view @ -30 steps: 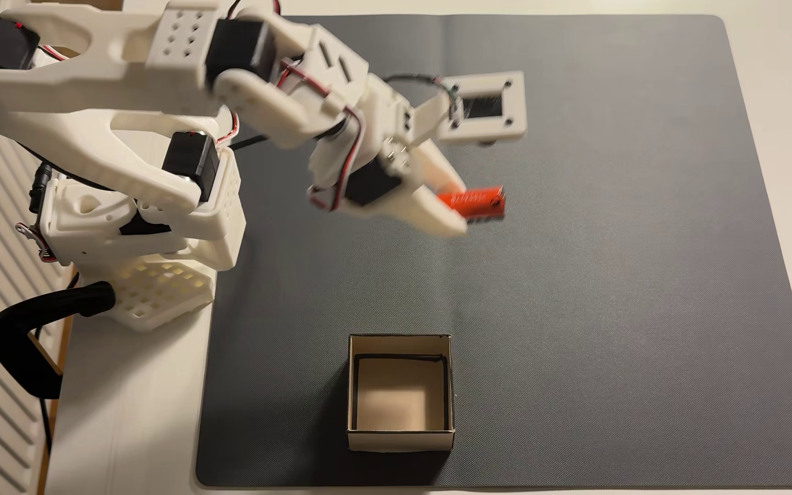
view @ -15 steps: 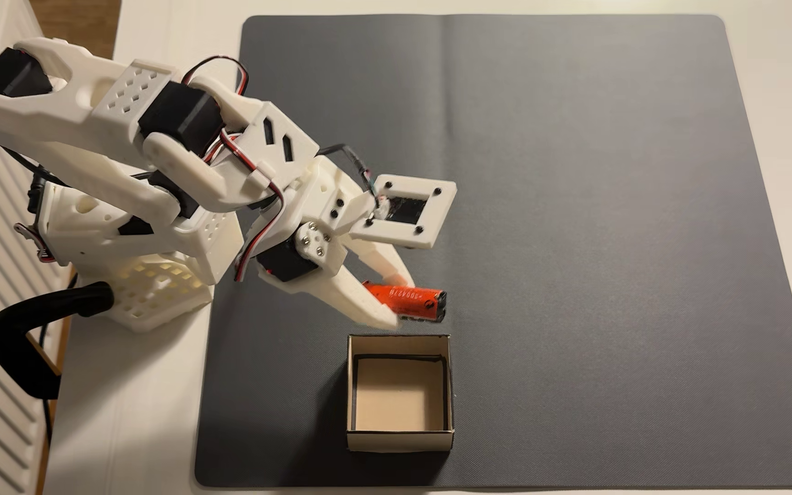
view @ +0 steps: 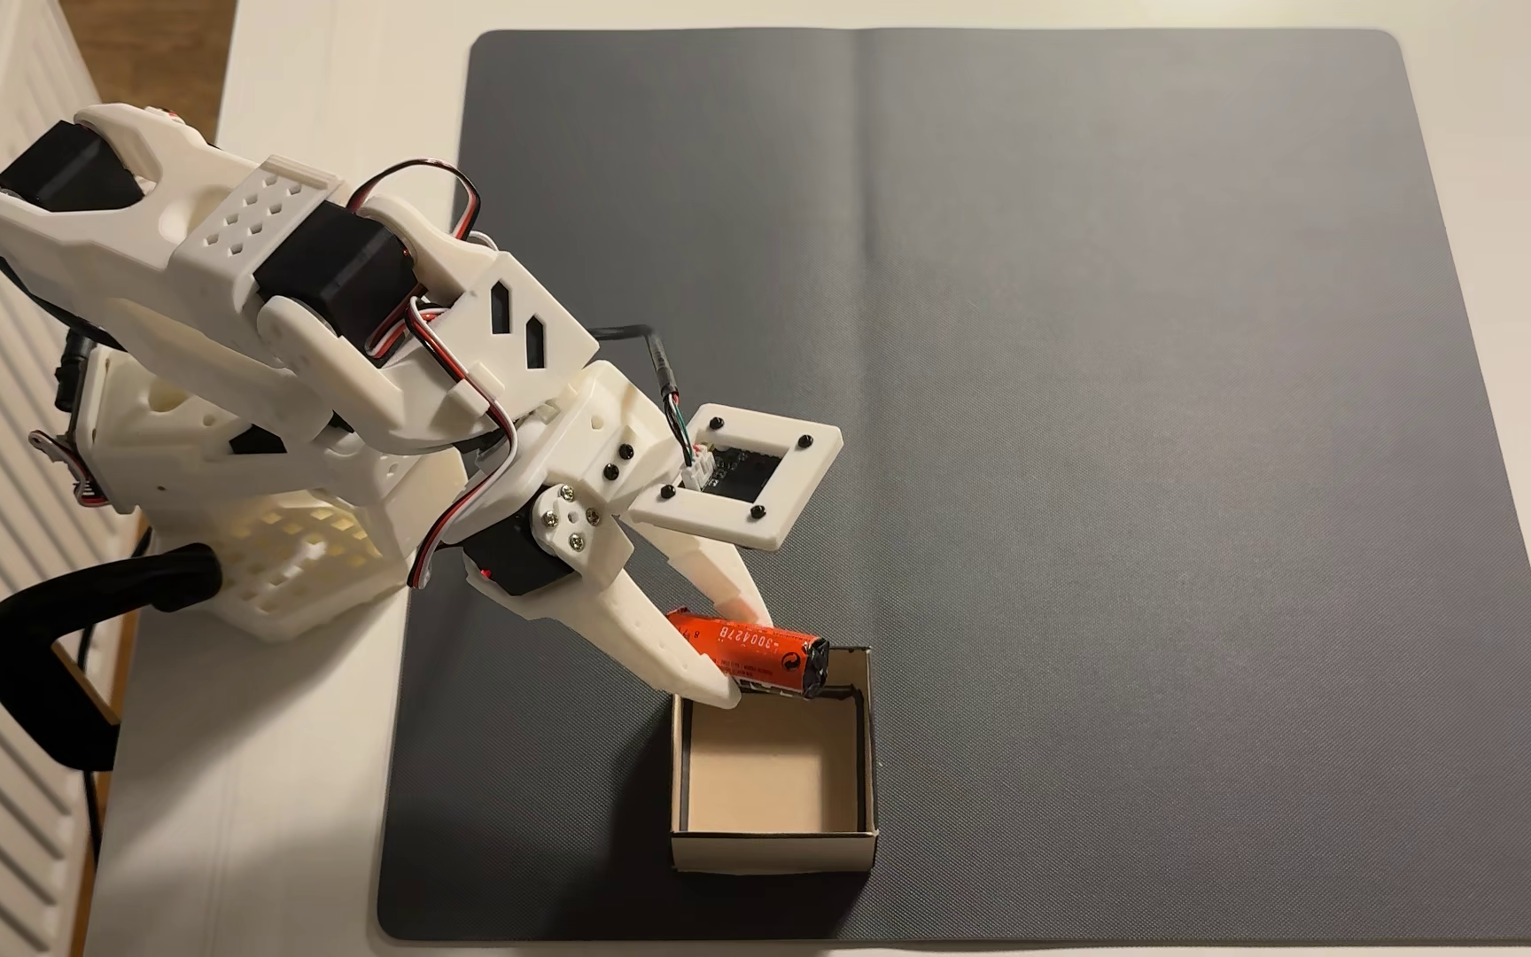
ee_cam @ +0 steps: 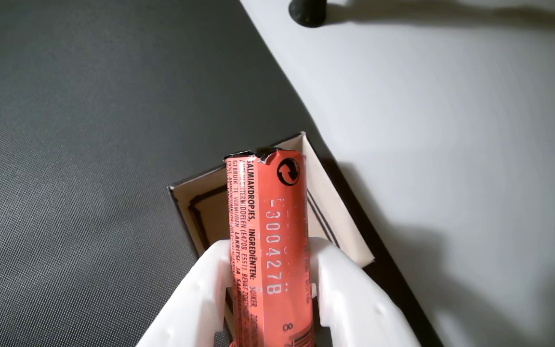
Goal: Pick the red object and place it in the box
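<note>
The gripper (view: 742, 655) was clamped on the red liquorice roll (view: 754, 649), which overhung the cardboard box's (view: 870, 764) far rim, so releasing there risked it catching that edge.

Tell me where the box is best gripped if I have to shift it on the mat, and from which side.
Grip one thin upright wall of the box from straight above, one finger inside and one outside. It is open-topped and too wide to span. The wall nearest the fixed camera looks freest; the far wall sits under the red object held in the gripper, which must let go first.
</note>
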Controlling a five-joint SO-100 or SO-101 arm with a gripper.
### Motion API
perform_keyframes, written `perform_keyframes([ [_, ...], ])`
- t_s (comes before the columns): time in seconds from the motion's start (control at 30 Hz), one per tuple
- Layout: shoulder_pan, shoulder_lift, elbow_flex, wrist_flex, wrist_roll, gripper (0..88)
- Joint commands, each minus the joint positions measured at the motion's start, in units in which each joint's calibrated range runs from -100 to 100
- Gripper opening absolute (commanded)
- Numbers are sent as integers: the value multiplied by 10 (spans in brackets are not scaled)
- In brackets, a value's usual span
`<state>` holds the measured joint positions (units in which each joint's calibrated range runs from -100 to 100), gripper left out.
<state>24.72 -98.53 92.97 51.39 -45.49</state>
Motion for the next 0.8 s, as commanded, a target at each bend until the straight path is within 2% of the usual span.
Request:
perform_keyframes([
  [0.0, 0, -4, 0, -3, 0, 17],
  [0.33, -7, -5, 41, -39, -4, 164],
  [0.77, -23, -4, 33, -35, -13, 161],
])
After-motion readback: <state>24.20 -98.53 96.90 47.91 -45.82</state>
